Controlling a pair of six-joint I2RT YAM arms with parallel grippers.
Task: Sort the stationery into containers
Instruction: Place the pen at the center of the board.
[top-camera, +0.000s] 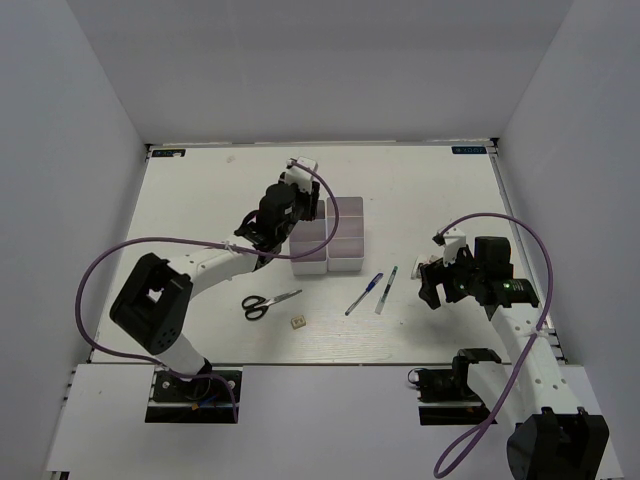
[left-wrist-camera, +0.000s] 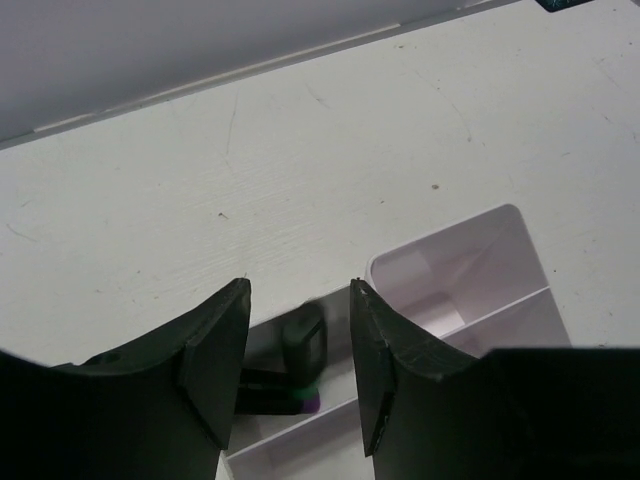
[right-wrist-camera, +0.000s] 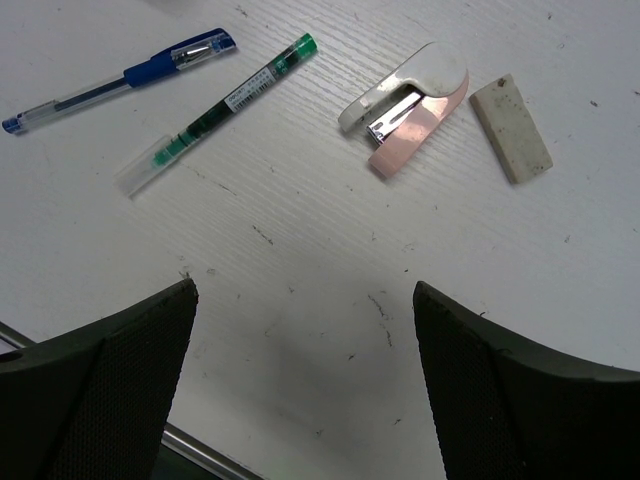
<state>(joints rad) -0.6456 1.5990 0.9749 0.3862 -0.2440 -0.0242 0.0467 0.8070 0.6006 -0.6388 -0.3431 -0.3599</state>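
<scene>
**Left wrist view.** My left pincer (left-wrist-camera: 298, 300), jaws parted and released, hangs over the white bins (left-wrist-camera: 470, 250). Below it the purple marker (left-wrist-camera: 300, 350), dark-bodied with a purple end, lies inside a compartment and touches neither jaw. Blur hides its axis, which is perhaps 2-to-8 o'clock. The table (left-wrist-camera: 300, 150) edge runs well beyond the bins at 12 o'clock.

**Right wrist view.** My right pincer (right-wrist-camera: 305, 300), spread wide and holding nothing, hovers at 6 o'clock of the blue pen (right-wrist-camera: 120, 80) and the dark slim pen (right-wrist-camera: 225, 100). The two lie roughly parallel, axes 2-to-8 o'clock. The small white eraser (right-wrist-camera: 510, 130) lies at 2 o'clock, just beside a pink stapler (right-wrist-camera: 405, 115).
</scene>
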